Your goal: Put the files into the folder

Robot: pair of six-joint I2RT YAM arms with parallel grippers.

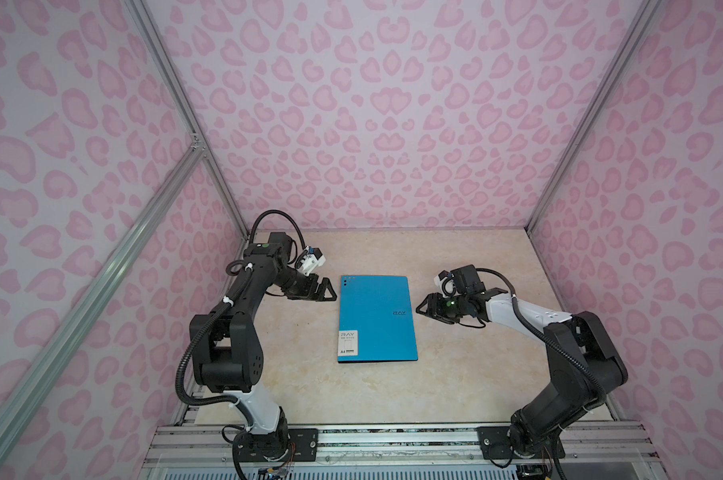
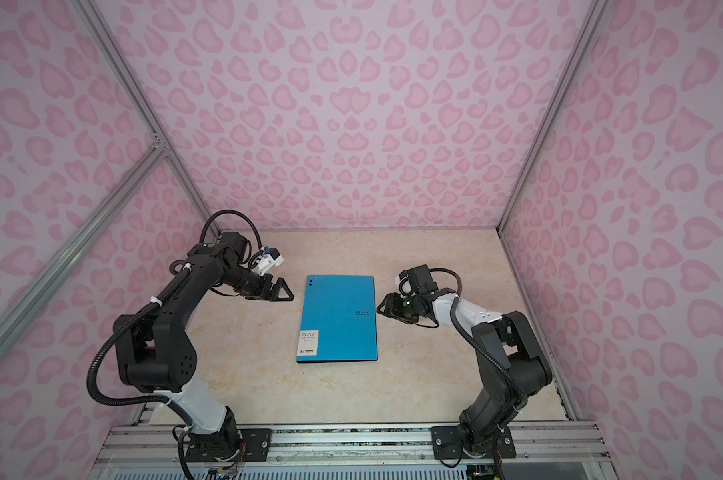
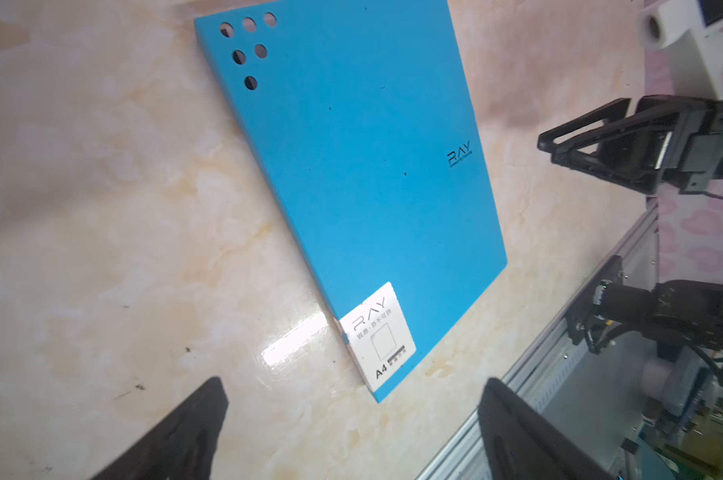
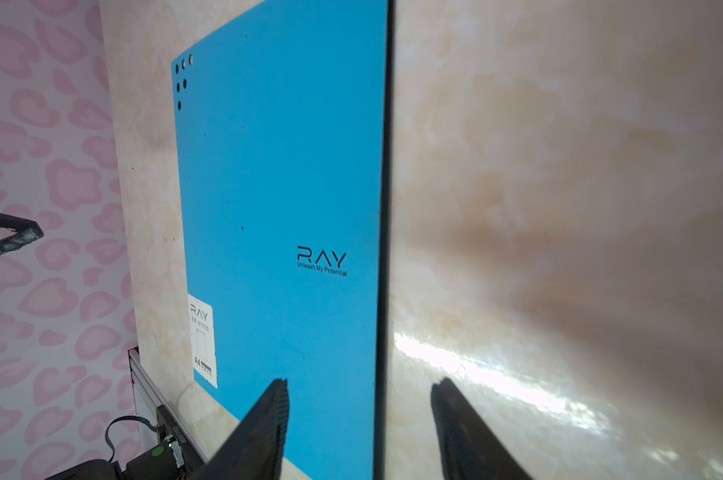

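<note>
We note the folder (image 1: 376,318) shut, blue cover up, flat on the desk (image 1: 455,374); no loose files show, so we judge them inside; left tool (image 1: 330,294) gapes empty off its far-left corner, right tool (image 1: 420,309) parted, empty, beside its right edge

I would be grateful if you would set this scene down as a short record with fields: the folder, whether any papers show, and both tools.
folder: thin bright blue folder, closed, lying flat on the beige marbled table
label: white label at the folder's near left corner
loose sheets: none visible in any view
left tool: open, empty, near the folder's far left corner
right tool: open, empty, beside the folder's right edge
contents: cannot tell, cover shut
</note>
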